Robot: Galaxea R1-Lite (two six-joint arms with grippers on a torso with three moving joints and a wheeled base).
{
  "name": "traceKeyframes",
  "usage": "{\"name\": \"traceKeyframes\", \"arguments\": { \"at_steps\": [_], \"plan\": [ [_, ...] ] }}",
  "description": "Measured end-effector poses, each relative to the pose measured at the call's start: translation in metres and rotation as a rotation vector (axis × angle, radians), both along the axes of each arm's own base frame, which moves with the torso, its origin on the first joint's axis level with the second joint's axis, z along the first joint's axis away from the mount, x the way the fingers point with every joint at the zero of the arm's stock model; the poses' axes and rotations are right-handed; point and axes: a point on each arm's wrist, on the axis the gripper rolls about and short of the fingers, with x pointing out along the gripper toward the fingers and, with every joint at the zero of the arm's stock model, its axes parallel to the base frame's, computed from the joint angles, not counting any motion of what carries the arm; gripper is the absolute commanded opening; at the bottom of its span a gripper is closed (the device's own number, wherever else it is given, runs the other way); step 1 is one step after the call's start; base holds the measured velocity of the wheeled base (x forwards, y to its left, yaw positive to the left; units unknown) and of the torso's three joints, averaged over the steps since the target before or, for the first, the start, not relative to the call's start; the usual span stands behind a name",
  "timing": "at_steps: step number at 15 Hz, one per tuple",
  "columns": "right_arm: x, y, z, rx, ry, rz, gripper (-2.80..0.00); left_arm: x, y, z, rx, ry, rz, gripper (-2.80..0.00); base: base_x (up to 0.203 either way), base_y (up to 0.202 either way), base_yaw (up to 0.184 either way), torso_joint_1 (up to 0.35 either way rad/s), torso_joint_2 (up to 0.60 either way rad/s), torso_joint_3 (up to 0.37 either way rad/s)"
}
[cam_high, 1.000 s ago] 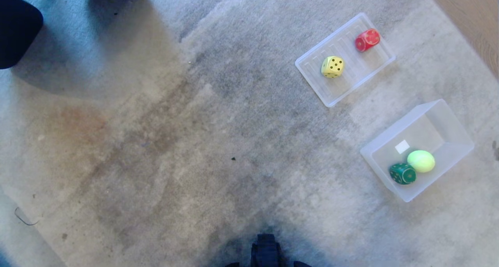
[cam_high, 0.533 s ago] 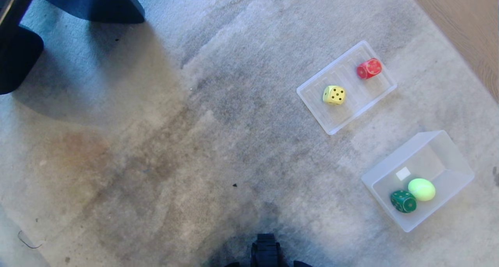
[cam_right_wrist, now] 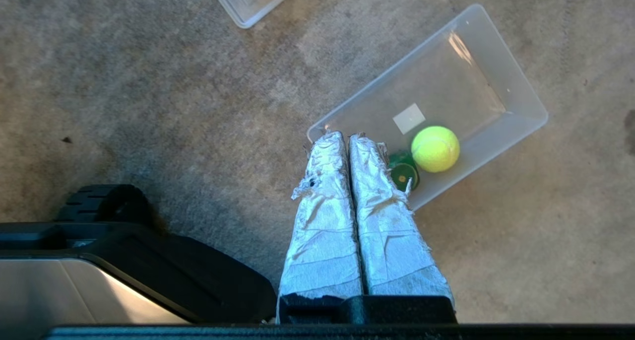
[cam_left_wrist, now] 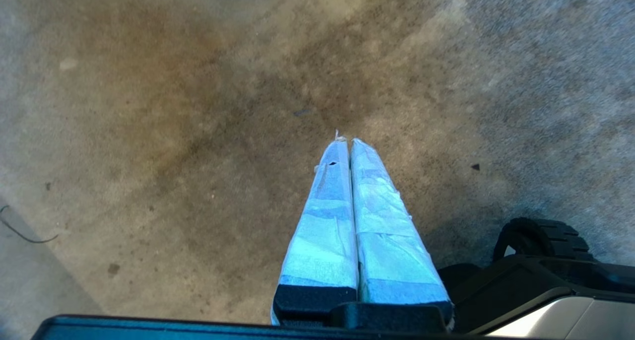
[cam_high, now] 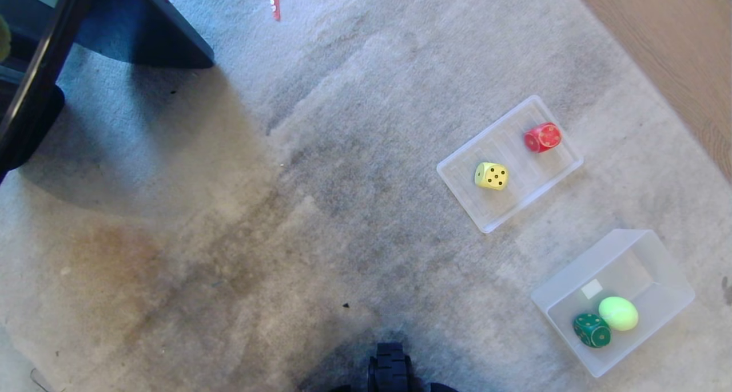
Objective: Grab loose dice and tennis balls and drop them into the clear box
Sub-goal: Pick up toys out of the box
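So the clear box [cam_high: 663, 260] sits at the lower right of the head view, on the carpet [cam_high: 320, 220], and already holds a green die [cam_high: 592, 330] touching a tennis ball [cam_high: 618, 313]; a small white sticker [cam_high: 591, 289] on its bottom shows no readable writing. Just up and left of it, a shallow ribbed tray [cam_high: 549, 183] carries the yellow die [cam_high: 491, 176] and the red die [cam_high: 542, 137], well apart from each other. A tiny red scrap [cam_high: 275, 4] lies at the top of the frame; dark furniture [cam_high: 143, 31] fills the upper left corner.

Both arms hang parked by the base: the left gripper [cam_left_wrist: 346, 144] over bare carpet, the right gripper [cam_right_wrist: 344, 137] above the box's near corner, each with taped fingers pressed together and nothing between them.

This looks like a gap between picks, with two dice in reach still outside the box. The next move would need a gripper opened wide and brought down squarely over the yellow die, clear of the tray's rim. The pips are the only markings.
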Motion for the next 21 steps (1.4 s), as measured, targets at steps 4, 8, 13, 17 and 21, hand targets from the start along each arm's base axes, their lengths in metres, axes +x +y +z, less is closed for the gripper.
{"name": "traceKeyframes", "arguments": {
  "at_steps": [4,8,13,17,21],
  "plan": [
    [-0.0001,0.0000,0.0004,0.000,-0.001,0.000,-2.80,0.0000,0.0001,-0.0002,-0.001,0.001,0.002,-2.80,0.000,0.000,0.000,0.000,0.00,0.000],
    [-0.0002,-0.0001,0.0000,0.000,0.004,0.002,-2.80,0.0001,0.0000,-0.0001,0.000,0.001,0.002,-2.80,0.001,-0.002,0.021,0.000,0.00,0.001],
    [-0.0001,0.0000,0.0004,-0.001,0.000,0.000,-2.80,0.0000,0.0000,-0.0002,-0.001,0.001,0.000,-2.80,0.002,-0.008,0.154,0.002,0.00,0.005],
    [0.0000,0.0000,0.0002,0.001,0.000,0.000,-2.80,0.0000,0.0000,-0.0002,-0.004,0.001,0.000,-2.80,0.001,-0.002,0.048,0.001,0.00,0.003],
    [0.0000,0.0000,0.0000,0.000,0.000,0.000,-2.80,0.0000,0.0001,0.0000,-0.008,-0.001,0.001,-2.80,0.000,0.000,0.000,0.000,0.00,0.000]
  ]
}}
